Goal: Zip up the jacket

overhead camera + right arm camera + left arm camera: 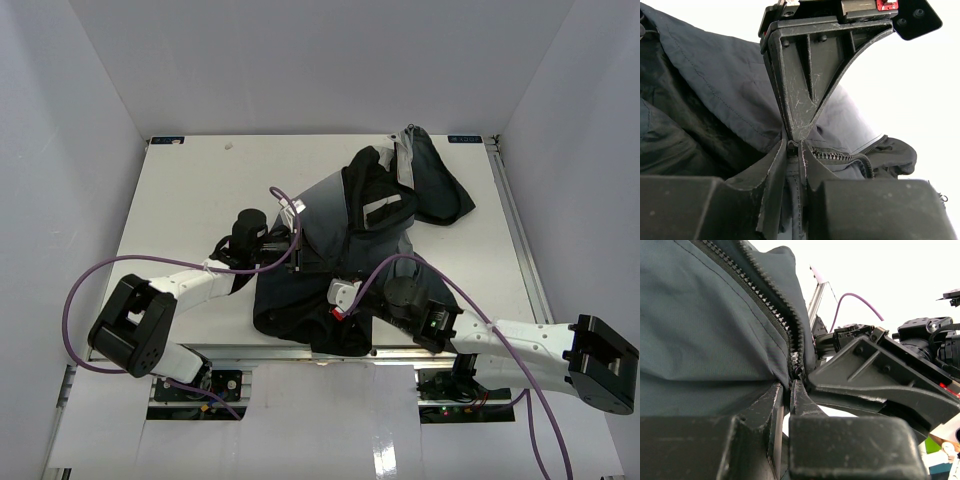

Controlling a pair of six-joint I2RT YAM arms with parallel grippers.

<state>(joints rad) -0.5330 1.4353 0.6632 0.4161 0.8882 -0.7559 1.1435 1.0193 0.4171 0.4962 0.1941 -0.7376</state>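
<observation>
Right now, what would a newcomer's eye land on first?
The dark jacket lies heaped right of centre on the white table. Up close, the left gripper and right gripper meet nearly tip to tip, their fingers pinching fabric where the zipper and its two tooth rows converge.

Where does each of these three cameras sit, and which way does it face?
Top external: above and behind, facing down at the table and jacket; left arm and right arm show.
Left wrist: on the left arm, facing along the left gripper at the zipper.
Right wrist: on the right arm, facing along the right gripper.
Shared: each wrist view shows the other gripper pinching the same zipper.
</observation>
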